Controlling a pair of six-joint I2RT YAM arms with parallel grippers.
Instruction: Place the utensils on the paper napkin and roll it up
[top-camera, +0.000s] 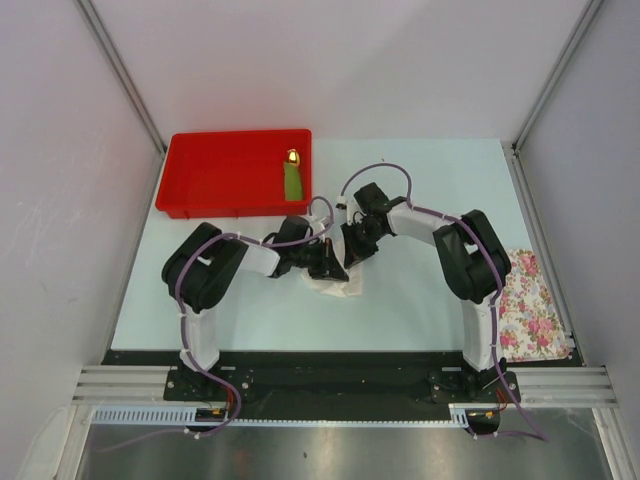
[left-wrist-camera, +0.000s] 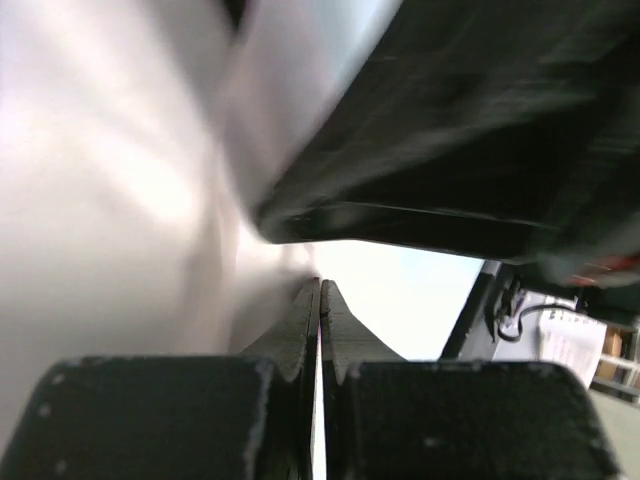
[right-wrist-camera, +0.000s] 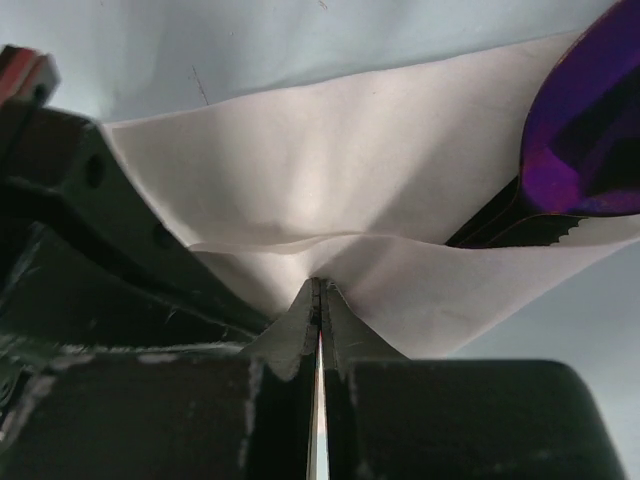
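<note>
The white paper napkin (top-camera: 342, 288) lies crumpled at the table's middle, under both wrists. My right gripper (right-wrist-camera: 320, 287) is shut on a raised fold of the napkin (right-wrist-camera: 330, 190). Tucked in that fold at the right are the utensils: the spoon's purple bowl (right-wrist-camera: 590, 130) and the black knife (right-wrist-camera: 515, 232) with its toothed edge. My left gripper (left-wrist-camera: 320, 285) is shut too, and a blurred white sheet of napkin (left-wrist-camera: 120, 200) rises from its tips on the left. From above, the left gripper (top-camera: 328, 268) and right gripper (top-camera: 352, 250) almost touch.
A red tray (top-camera: 200, 175) at the back left holds a green piece with a gold tip (top-camera: 292, 178). A flower-printed cloth (top-camera: 530, 305) lies at the table's right edge. The right arm's dark body (left-wrist-camera: 470, 130) fills the top of the left wrist view.
</note>
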